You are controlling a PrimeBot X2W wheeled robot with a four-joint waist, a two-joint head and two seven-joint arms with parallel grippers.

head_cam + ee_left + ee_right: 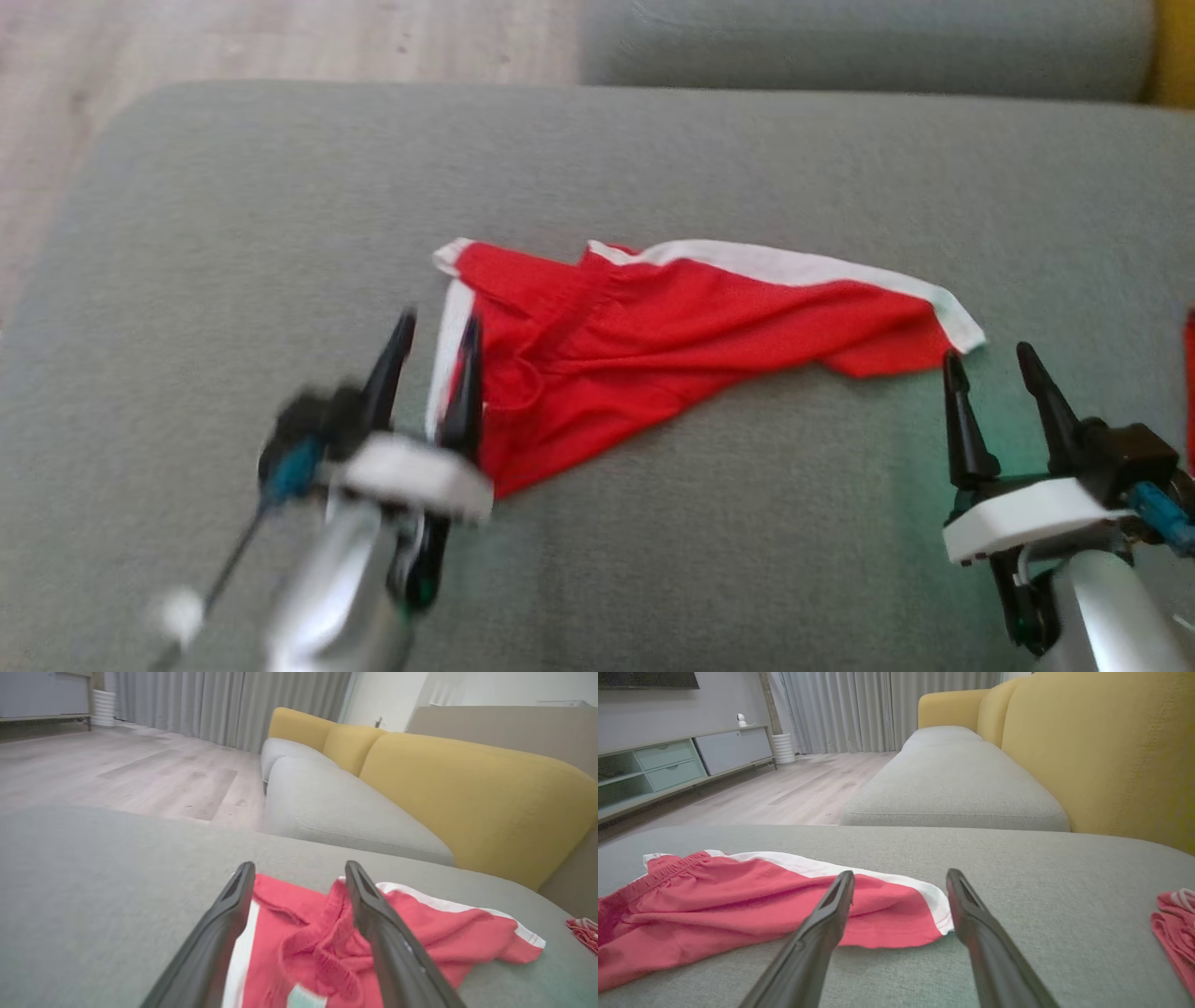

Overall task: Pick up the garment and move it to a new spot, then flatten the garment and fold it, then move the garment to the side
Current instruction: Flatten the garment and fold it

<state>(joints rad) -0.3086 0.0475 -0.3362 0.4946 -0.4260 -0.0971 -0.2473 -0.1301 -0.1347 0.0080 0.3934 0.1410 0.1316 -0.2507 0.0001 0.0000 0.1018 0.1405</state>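
Garment (672, 345), red shorts with white trim, lies mid-view on the grey seat cushion (280, 233). It is bunched and wrinkled, with a wide end at 9 o'clock tapering to a corner at 3 o'clock.

Progress, as a judgement: whether the move to a new spot is done, cannot tell. The garment isn't flat, no fold is made and the move to the side is not done. It looks like the start of flattening.

Left claw (439, 322) at 7 o'clock is blurred. Its fingers are spread over the white-striped edge with nothing gripped, and the left wrist view shows the left claw (299, 865) straddling the waistband area. Right claw (988, 355) at 4 o'clock is also released, just beside the white-trimmed corner and not touching it. The right wrist view shows the same right claw (900, 873).

The cushion is a textured grey fabric. A second red item (1174, 924) lies at 3 o'clock, well apart from the garment.

In the room are a yellow backrest (1101, 751), a pale wood floor (794, 793), grey curtains (859, 709) and a low cabinet (668, 765) at 10 o'clock.
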